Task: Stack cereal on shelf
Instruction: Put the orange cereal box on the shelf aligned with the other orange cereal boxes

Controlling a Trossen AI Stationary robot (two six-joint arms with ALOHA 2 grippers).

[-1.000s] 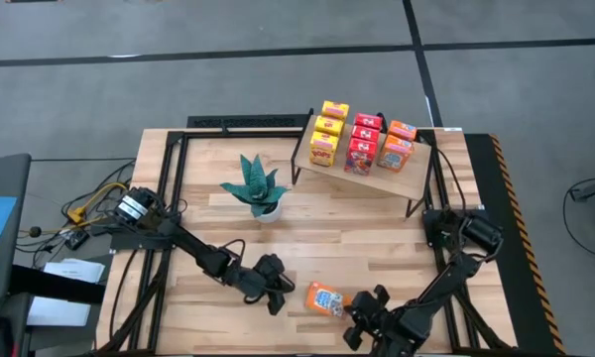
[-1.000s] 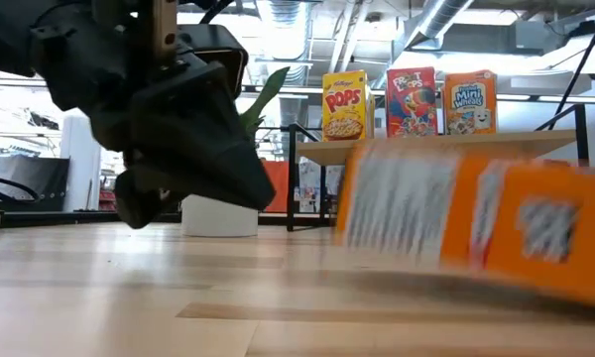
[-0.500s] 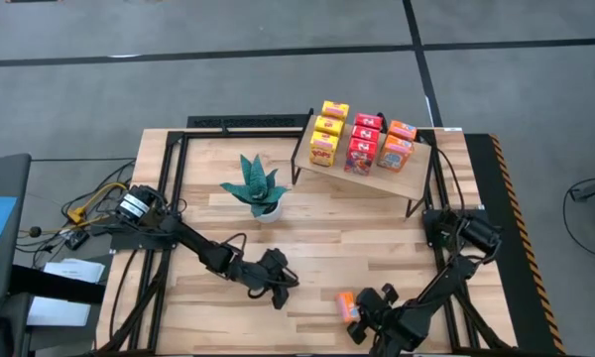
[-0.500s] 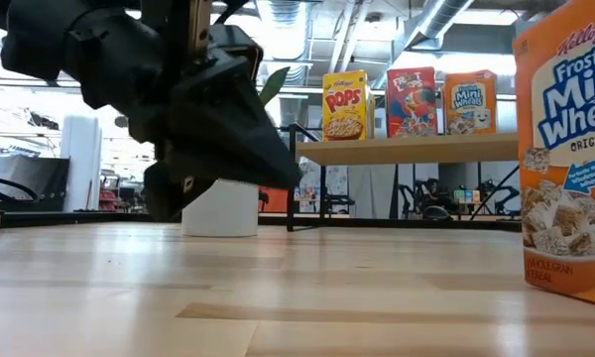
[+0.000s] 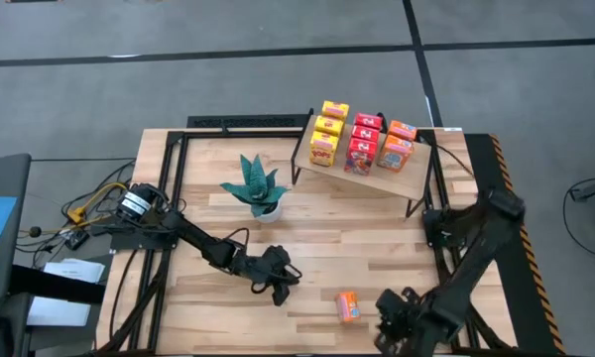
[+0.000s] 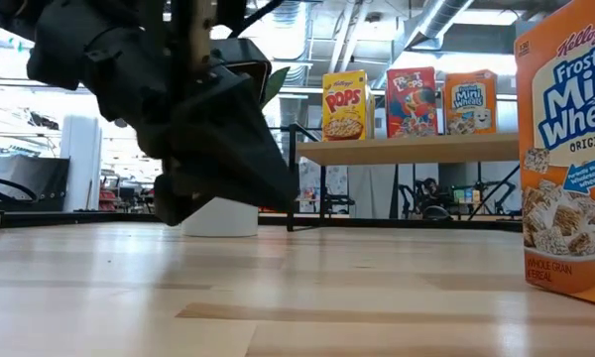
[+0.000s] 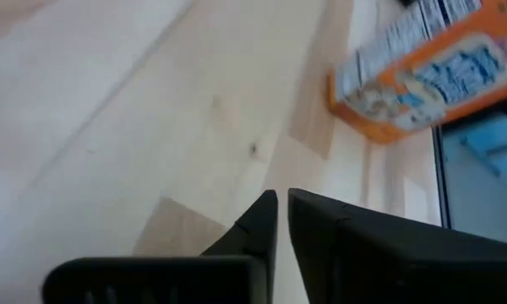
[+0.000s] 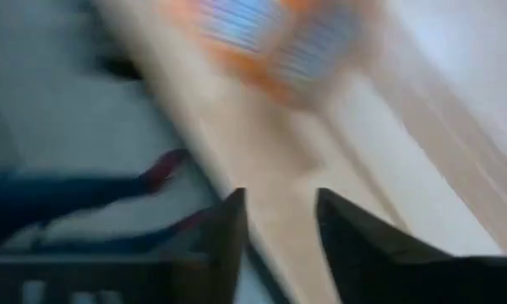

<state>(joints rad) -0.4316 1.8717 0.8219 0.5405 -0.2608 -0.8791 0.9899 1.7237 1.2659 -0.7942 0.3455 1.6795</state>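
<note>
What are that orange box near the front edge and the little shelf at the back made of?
The orange box looks like thin printed cardboard, its front slightly glossy and covered in cereal artwork. The shelf seems to be pale unpainted wood, with grain showing, on thin black legs, probably metal.

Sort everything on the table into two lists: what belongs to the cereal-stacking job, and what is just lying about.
Job:
- orange cereal box, upright on the table near the front edge
- cereal boxes on the shelf: yellow, red, orange
- shelf
- left gripper
- right gripper

Lying about:
- teal plant in a white pot
</note>
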